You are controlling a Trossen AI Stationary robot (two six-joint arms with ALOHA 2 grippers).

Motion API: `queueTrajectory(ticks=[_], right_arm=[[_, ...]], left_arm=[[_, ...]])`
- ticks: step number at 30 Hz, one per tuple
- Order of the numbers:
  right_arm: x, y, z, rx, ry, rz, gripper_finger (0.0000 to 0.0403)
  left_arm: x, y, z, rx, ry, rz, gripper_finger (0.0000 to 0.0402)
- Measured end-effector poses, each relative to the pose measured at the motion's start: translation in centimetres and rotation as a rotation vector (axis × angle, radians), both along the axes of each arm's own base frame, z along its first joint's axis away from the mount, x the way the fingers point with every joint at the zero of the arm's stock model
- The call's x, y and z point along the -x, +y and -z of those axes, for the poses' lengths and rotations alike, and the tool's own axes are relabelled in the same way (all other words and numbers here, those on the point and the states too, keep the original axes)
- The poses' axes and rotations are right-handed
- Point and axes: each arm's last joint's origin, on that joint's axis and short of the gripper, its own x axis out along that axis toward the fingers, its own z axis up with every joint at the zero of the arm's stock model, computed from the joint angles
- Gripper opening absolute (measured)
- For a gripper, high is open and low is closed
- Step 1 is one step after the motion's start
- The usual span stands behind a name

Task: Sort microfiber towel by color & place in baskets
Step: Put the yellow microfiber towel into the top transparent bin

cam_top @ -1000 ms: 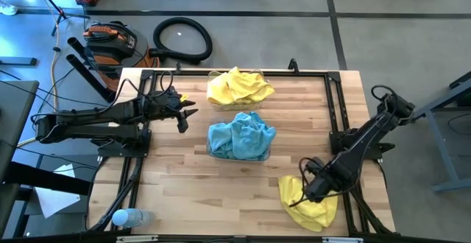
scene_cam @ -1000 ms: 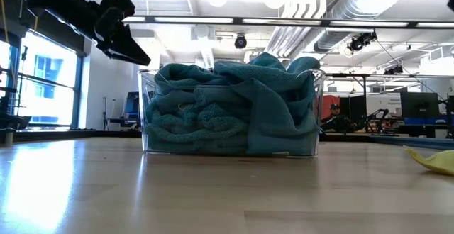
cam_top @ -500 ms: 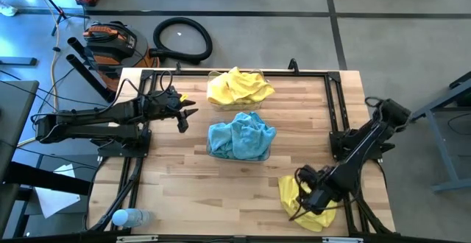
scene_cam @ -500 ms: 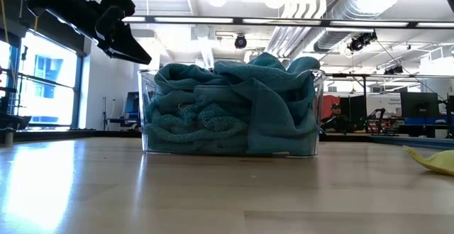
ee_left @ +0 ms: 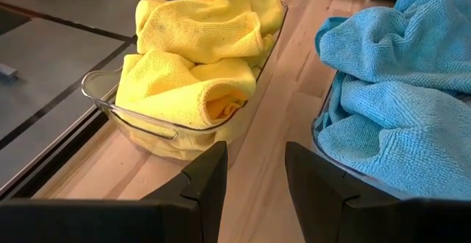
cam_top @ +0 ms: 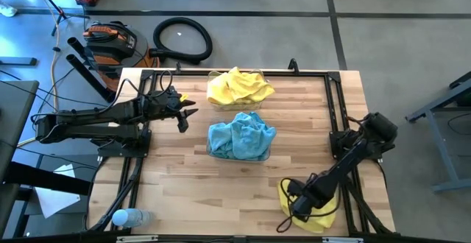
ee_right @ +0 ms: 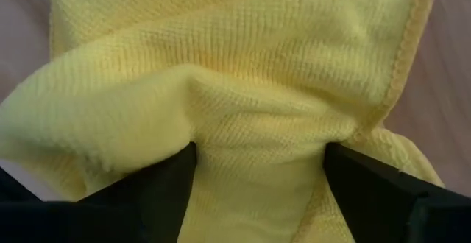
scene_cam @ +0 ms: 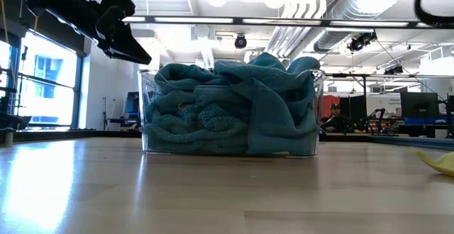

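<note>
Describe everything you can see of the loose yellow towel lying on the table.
The loose yellow towel is a soft, nubbly microfiber cloth with a stitched hem, lying crumpled on the wooden table near its front right corner, outside both baskets. The right gripper is down on it with open fingers pressed into the fabric, a raised fold bunched between them. Its edge shows in the low view.

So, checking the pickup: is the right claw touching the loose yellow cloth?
Touching: the right wrist view shows the open right claw pressed into the loose yellow microfiber cloth.
</note>
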Motion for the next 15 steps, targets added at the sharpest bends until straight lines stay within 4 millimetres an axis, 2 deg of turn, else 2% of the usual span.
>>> queueTrajectory(ticks=[2, 5, 12, 13, 15], right_arm=[[-0.3, -0.3, 0.2, -0.001, 0.011, -0.006, 0.0269], [-0.5, -0.7, 0.2, 0.011, 0.025, -0.014, 0.0213], [-0.9, -1.5, 0.3, 0.037, 0.027, -0.078, 0.0028], [-0.9, -1.6, 0.2, 0.039, 0.029, -0.083, 0.0016], [-0.8, -2.0, 0.0, 0.066, 0.028, -0.084, 0.0020]], left_arm=[[0.0, 0.0, 0.0, 0.000, 0.000, 0.000, 0.0126], [0.0, 0.0, 0.0, 0.000, 0.000, 0.000, 0.0126], [0.0, 0.0, 0.0, -0.001, -0.002, 0.000, 0.0126], [0.0, 0.0, 0.0, -0.001, -0.003, 0.000, 0.0126], [0.0, 0.0, 0.0, -0.001, -0.003, 0.000, 0.0126]])
